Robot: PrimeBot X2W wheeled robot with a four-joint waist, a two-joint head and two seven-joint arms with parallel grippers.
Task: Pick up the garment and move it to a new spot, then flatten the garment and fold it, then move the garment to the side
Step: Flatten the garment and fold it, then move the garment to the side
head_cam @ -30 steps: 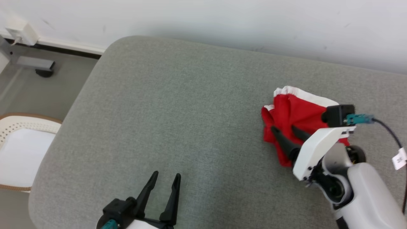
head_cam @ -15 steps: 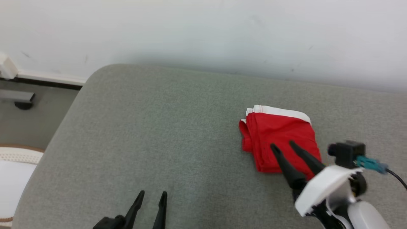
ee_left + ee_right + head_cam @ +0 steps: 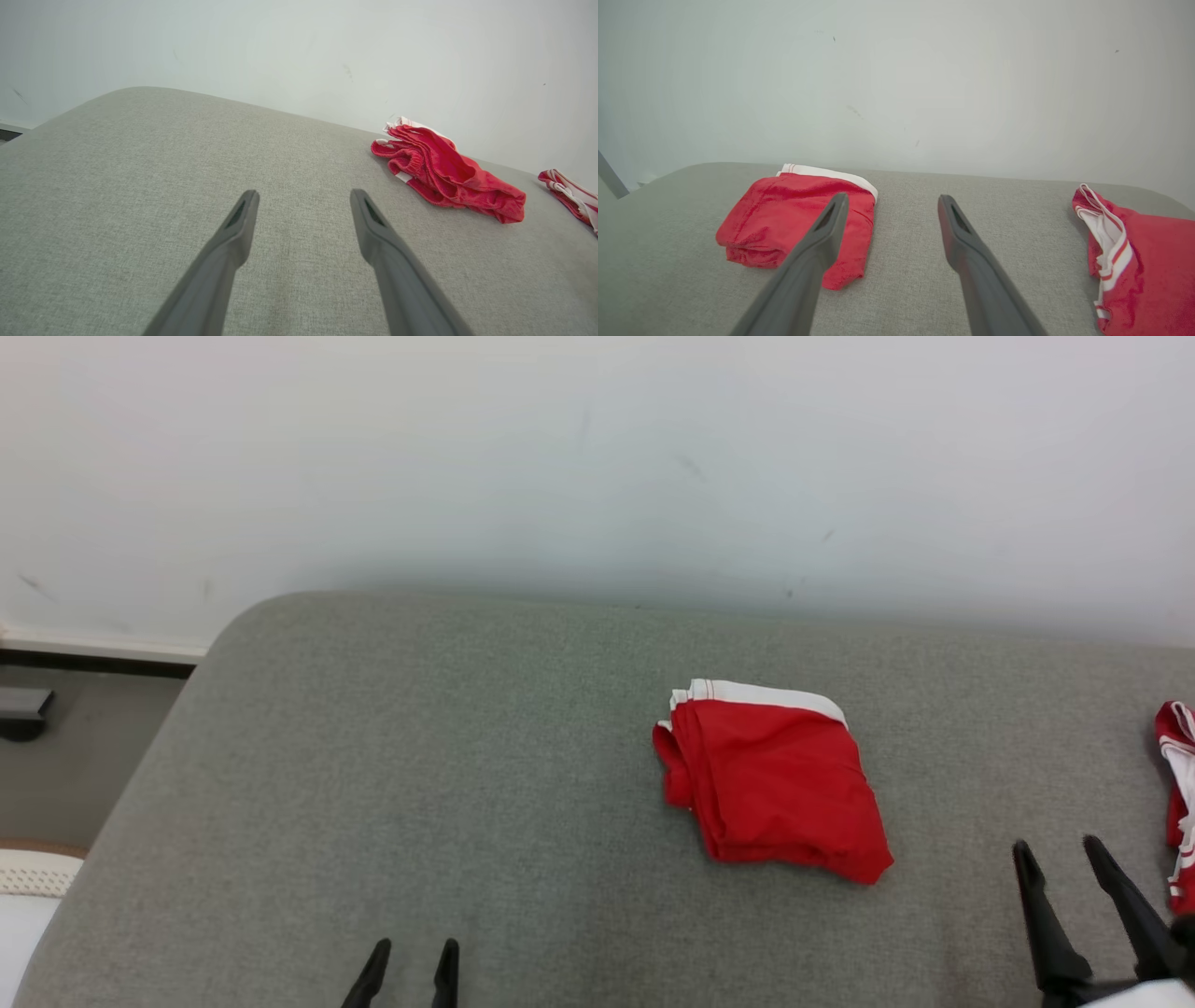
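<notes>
A folded red garment with a white waistband lies flat on the grey cushion, right of centre; it also appears as the garment and the garment in the wrist views. My right gripper stands open at the lower right, apart from the garment, nothing between its fingers. At the bottom edge my left gripper is open and empty, far left of the garment. From the wrists, the left gripper and right gripper both show spread fingers over bare cushion.
A second red garment with white stripes lies at the cushion's right edge, also seen as the striped garment near my right gripper. A white wall backs the cushion. Floor and a pale basket edge lie to the left.
The right gripper has let go of the folded garment and drawn back to the lower right. The left gripper has hardly moved. The camera has tilted up, shifting the whole picture.
</notes>
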